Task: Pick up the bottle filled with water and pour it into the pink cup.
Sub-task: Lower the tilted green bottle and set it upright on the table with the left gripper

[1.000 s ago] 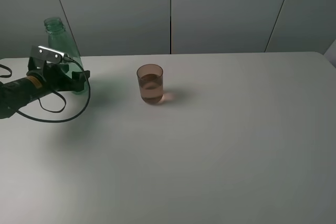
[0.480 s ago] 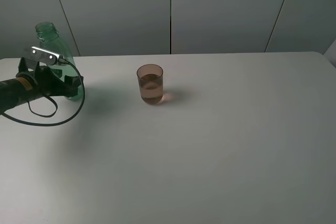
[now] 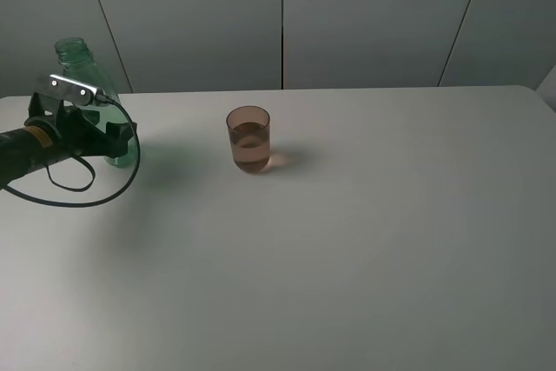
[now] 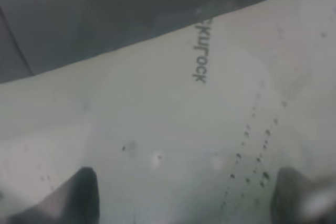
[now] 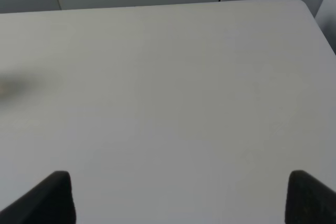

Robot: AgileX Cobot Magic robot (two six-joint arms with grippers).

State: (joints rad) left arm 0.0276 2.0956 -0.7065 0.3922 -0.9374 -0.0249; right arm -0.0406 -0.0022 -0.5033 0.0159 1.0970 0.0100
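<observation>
The green bottle (image 3: 76, 56) stands upright on the table at the far left, its open neck rising above my left arm. My left gripper (image 3: 109, 136) reaches in from the left at the bottle's lower body. In the left wrist view the bottle (image 4: 173, 129) fills the picture, and the left gripper (image 4: 186, 198) is open with a dark fingertip on each side of it. The pink cup (image 3: 248, 139) stands to the right of the bottle, partly filled with liquid. My right gripper (image 5: 181, 198) is open over bare table and does not show in the exterior view.
The white table (image 3: 347, 241) stretches to the right and toward the front. A black cable loop (image 3: 87, 193) hangs from the left arm onto the table. Grey wall panels (image 3: 365, 15) stand behind the table's back edge.
The left arm and the bottle have shifted to the left, away from the cup. The bottle is still standing upright. The cup has not moved.
</observation>
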